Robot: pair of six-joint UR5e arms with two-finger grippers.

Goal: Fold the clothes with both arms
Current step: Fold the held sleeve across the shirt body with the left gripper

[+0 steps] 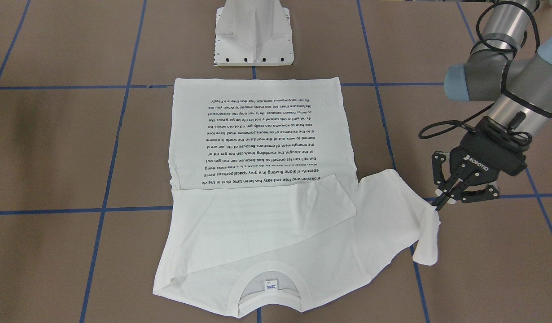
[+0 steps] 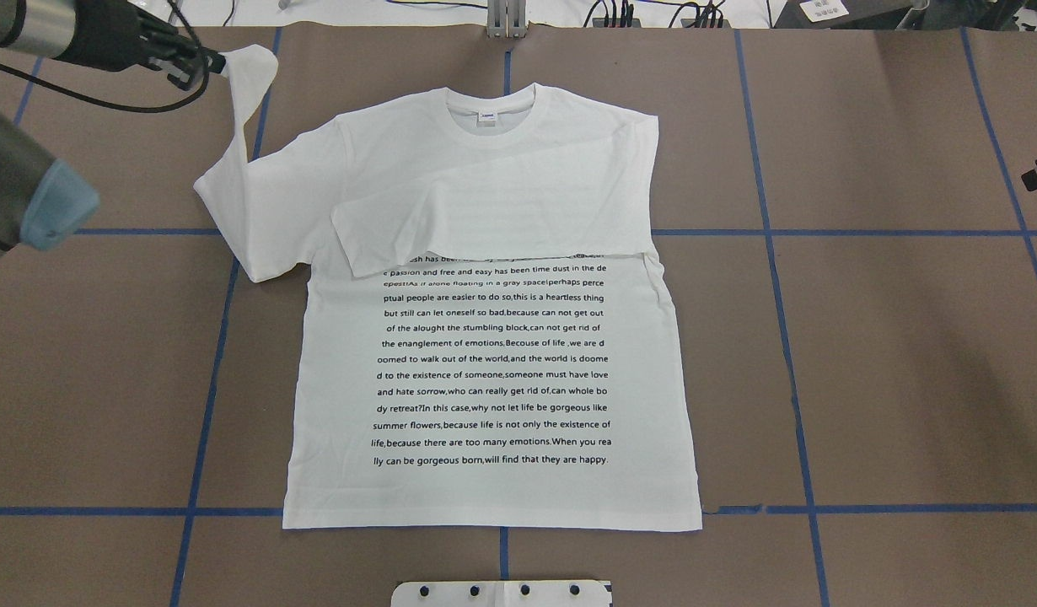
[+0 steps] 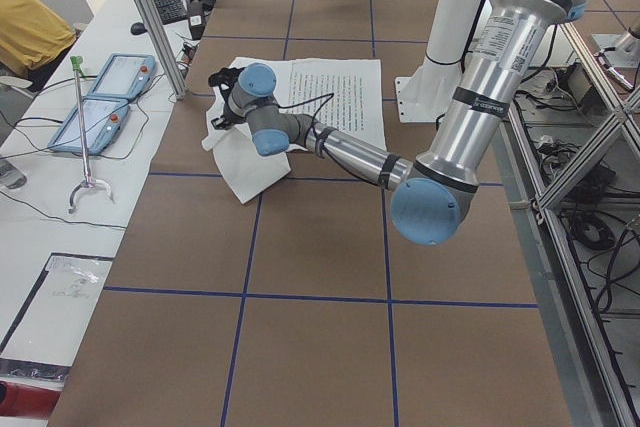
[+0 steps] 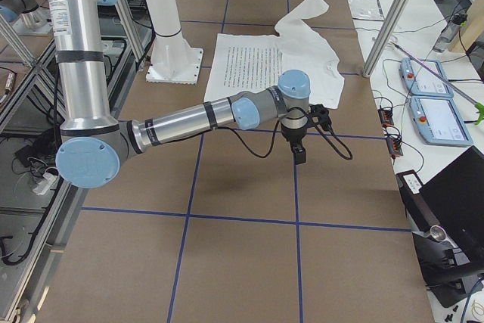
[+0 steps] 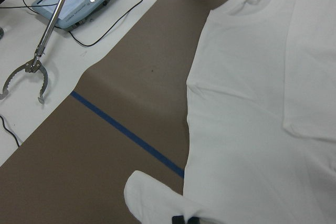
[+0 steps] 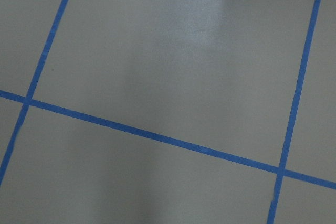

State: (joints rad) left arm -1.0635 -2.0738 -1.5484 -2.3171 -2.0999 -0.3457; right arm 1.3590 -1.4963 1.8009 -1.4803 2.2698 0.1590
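The white T-shirt (image 2: pixel 493 362) lies flat on the brown table with its black text side up and its neck label (image 2: pixel 487 119) at the far end. One sleeve (image 2: pixel 451 228) is folded across the chest. The other sleeve (image 1: pixel 426 237) is lifted off the table, with my left gripper (image 1: pixel 440 207) shut on its end. In the overhead view that gripper (image 2: pixel 215 63) hangs past the shirt's far left corner. My right gripper (image 4: pixel 299 155) hovers over bare table well to the shirt's right, pointing down. Whether it is open or shut cannot be told.
The white pedestal base (image 1: pixel 253 36) stands at the shirt's hem. Blue tape lines (image 6: pixel 157 137) grid the table. A side bench beyond the neck end carries two teach pendants (image 3: pixel 100 97) and a grabber tool (image 5: pixel 31 72).
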